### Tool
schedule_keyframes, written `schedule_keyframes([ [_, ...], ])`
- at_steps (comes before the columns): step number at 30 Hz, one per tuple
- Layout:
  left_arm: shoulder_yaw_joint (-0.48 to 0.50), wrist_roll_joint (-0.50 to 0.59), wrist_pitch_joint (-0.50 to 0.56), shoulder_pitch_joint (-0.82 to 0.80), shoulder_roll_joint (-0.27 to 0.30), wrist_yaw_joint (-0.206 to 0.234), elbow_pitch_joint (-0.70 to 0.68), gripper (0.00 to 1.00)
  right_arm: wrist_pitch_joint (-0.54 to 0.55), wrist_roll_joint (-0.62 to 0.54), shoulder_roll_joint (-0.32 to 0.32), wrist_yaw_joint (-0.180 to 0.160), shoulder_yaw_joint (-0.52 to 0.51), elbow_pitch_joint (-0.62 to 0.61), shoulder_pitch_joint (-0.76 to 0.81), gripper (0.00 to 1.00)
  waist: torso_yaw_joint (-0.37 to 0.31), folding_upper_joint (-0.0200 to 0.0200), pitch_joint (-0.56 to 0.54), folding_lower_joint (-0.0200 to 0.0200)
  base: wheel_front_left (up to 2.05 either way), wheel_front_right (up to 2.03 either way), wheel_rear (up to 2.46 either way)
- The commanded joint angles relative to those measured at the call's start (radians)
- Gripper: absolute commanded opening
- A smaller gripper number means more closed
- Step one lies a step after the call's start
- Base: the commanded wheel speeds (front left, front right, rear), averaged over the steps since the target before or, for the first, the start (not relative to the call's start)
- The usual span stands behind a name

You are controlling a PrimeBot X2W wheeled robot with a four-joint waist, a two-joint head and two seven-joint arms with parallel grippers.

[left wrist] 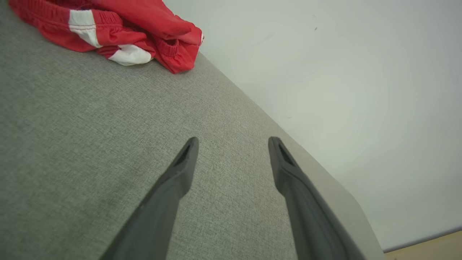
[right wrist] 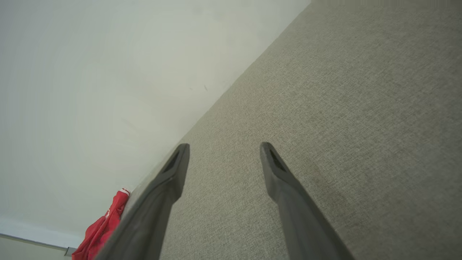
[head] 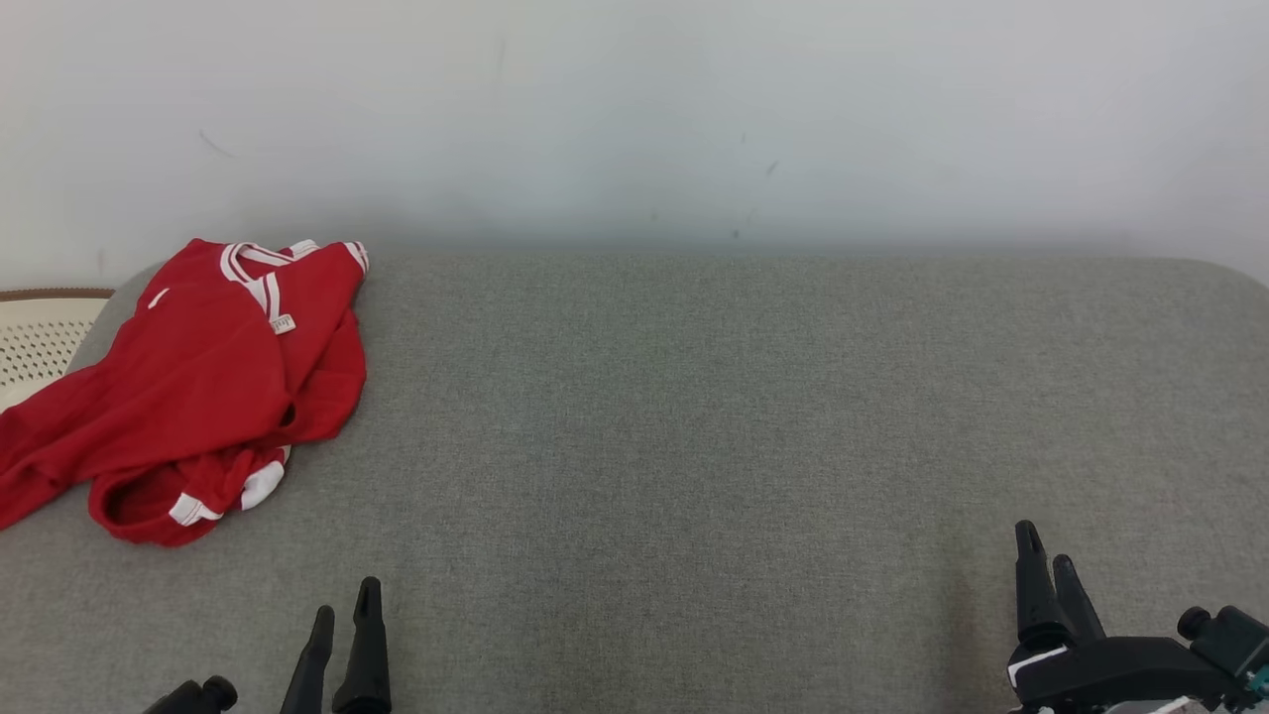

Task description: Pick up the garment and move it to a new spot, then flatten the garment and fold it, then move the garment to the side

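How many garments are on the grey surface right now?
1. The red garment lies crumpled at the far left of the grey surface, its edge trailing out of the head view; anything under its folds would be hidden.

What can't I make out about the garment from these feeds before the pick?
- garment: one end runs off the head view's left edge; its own folds hide the lower layers.
- collar label: too small to read, head view.
- basket: cut off by the same left edge.
- right wrist view: a finger of the right tool hides part of the garment.
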Motion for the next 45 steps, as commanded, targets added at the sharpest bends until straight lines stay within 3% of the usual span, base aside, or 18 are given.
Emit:
schedule_keyframes([
  [1,-0.002,0.040,-0.009,0.006,0.007,0.004,-0.019,1.00,-0.012,-0.039,-0.011,0.000,0.011,-0.016,-0.004,1.00,0.000,0.0000,0.000,0.0000,0.00,0.00,0.00],
  [21,-0.019,0.310,-0.051,0.033,0.028,0.079,-0.055,1.00,-0.092,-0.361,-0.017,0.000,0.087,-0.032,0.018,1.00,0.005,0.0000,-0.010,0.0000,0.00,0.00,0.00],
  [45,-0.038,0.525,-0.091,0.063,0.037,0.123,-0.095,1.00,-0.152,-0.592,-0.001,0.001,0.105,-0.012,0.030,1.00,-0.001,0.0000,-0.021,0.0000,0.00,0.00,0.00],
])
